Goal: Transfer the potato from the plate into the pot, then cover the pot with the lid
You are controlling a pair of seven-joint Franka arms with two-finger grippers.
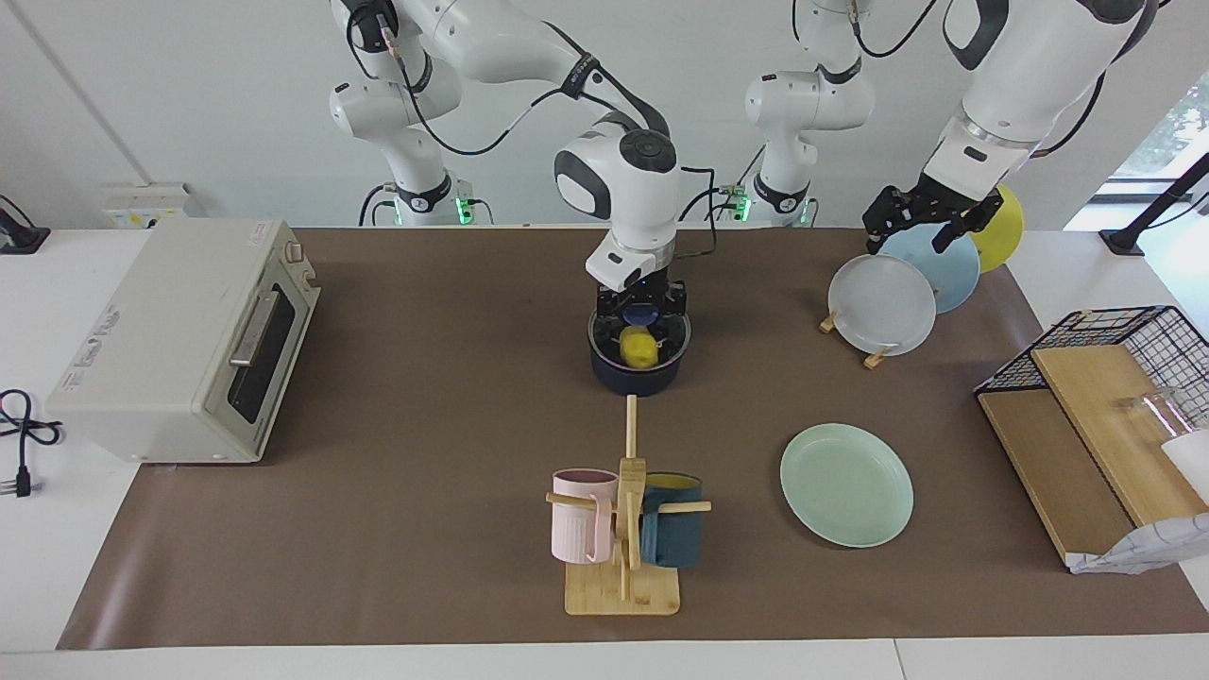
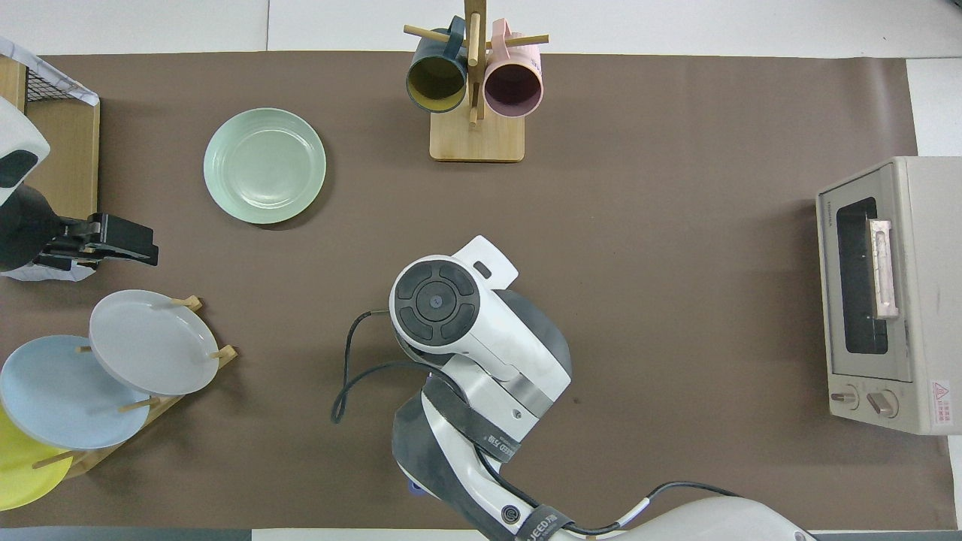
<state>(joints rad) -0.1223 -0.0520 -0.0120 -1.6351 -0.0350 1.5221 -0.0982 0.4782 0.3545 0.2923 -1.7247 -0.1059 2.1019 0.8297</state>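
R arm bent fwd over mid bench, wrist vertical, right pincer (image 1: 641, 314) pointing straight down, fingers closed on the lid knob. L arm waits raised at its own end, left pincer (image 1: 930, 222) aimed down, fingers spread.

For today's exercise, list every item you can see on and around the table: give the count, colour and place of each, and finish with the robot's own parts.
Yellow lumpy potato: one, inside the pot.
Dark navy pot: one, mid-table, close to the robots.
Clear glass lid with blue knob: one, on the pot's rim.
Pale mint-green plate: one, bare, toward the left arm's end.
Wooden plate rack: one, with white, light blue and yellow plates.
Wooden mug tree: one, with a pink mug and a dark blue mug.
Beige toaster oven: one, at the right arm's end.
Black wire basket: one, at the left arm's end.
Right gripper: on the lid's knob.
Left gripper: waits over the plate rack.
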